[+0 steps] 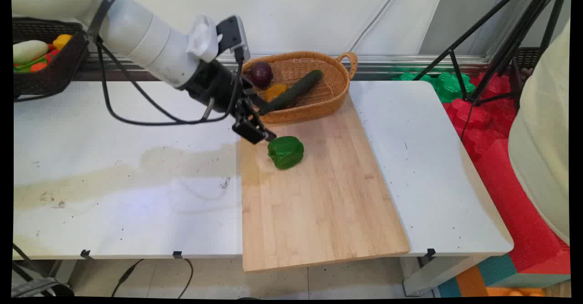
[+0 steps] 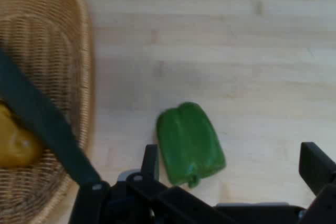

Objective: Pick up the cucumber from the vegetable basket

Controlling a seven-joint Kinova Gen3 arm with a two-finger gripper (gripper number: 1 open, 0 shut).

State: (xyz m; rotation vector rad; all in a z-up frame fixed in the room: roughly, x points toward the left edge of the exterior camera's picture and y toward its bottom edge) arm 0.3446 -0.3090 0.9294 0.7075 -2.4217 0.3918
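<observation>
Beside the wicker basket (image 1: 314,90), the spread hand (image 1: 258,133) hovers off-centre over the green bell pepper (image 1: 286,152), risking a nudge sideways.

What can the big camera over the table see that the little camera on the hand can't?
Only the main view shows the purple onion, the cucumber, the dark basket of toy food at far left, and the white table.

Only the hand view shows the hand from behind, fingers wide open beside the pepper.

Both show the green pepper, the wooden board, the wicker basket and something yellow inside it.
</observation>
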